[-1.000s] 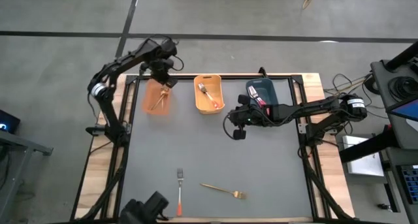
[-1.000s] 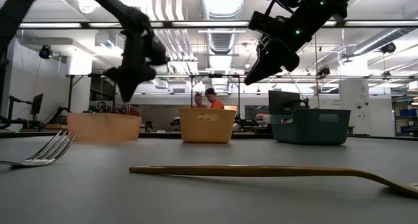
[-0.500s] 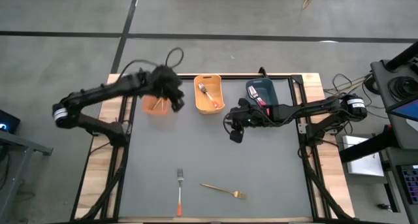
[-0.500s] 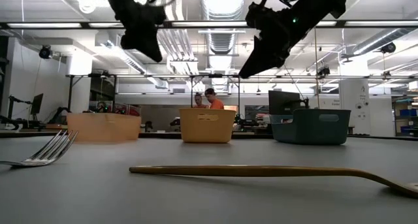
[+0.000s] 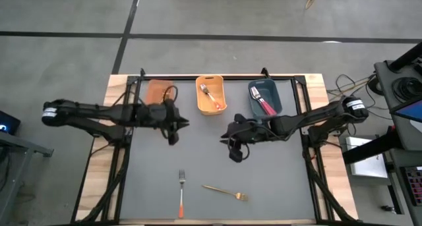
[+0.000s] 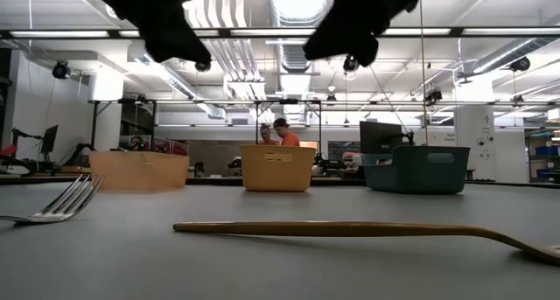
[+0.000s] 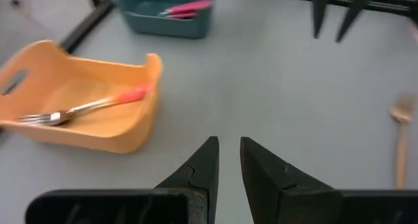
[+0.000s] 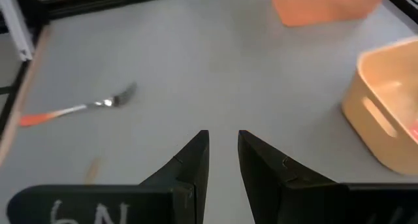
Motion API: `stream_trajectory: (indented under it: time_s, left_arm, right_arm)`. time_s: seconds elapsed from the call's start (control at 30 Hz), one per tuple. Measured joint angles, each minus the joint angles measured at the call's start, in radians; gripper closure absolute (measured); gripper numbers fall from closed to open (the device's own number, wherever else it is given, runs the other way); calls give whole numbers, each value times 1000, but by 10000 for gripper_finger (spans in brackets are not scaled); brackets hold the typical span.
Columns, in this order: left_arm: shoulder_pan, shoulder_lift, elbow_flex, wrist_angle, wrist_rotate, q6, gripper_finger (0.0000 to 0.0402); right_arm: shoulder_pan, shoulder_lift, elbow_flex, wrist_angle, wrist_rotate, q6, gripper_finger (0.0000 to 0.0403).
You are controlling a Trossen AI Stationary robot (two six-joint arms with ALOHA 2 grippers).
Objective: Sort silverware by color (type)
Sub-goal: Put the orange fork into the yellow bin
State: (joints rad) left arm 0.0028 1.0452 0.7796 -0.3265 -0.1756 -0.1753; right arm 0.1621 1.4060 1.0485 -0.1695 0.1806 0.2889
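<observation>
Gold fork (image 5: 225, 191), orange-handled fork (image 5: 181, 193), grey table (image 5: 211, 153), teal bin (image 5: 265, 97)

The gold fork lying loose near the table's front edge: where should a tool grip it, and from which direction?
Grip the gold fork mid-handle, coming straight down from above. It lies flat on the table, slim, with its head toward the right, so fingers should close across the narrow handle. The orange-handled fork lies apart to its left, so there is room.

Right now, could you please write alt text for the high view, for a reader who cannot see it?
Two forks remain on the grey table: an orange-handled fork and a gold fork. Both arms hover mid-table before three bins, left gripper and right gripper empty.
</observation>
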Motion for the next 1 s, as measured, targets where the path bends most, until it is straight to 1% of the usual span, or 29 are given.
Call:
stream_trajectory:
  time_s: [0.23, 0.47, 0.63, 0.83, 0.93, 1.0]
  left_arm:
    - [-113, 12, -18, 16, 0, -2, 356]
    - [-172, 30, -19, 11, 1, -2, 356]
    - [-209, 31, -19, -43, 3, -8, 356]
    - [-272, 42, -41, -70, 123, -41, 356]
    - [-312, 44, -72, -71, 135, -53, 356]
    - [-335, 46, -95, -70, 136, -69, 356]
  right_arm:
    - [68, 76, 115, -64, -5, 46, 330]
    - [132, 182, 216, -156, -5, 187, 330]
    - [170, 287, 327, -245, -6, 296, 330]
    - [201, 423, 482, -398, -6, 351, 330]
    - [214, 476, 545, -447, -10, 358, 330]
    - [221, 502, 573, -462, -34, 367, 330]
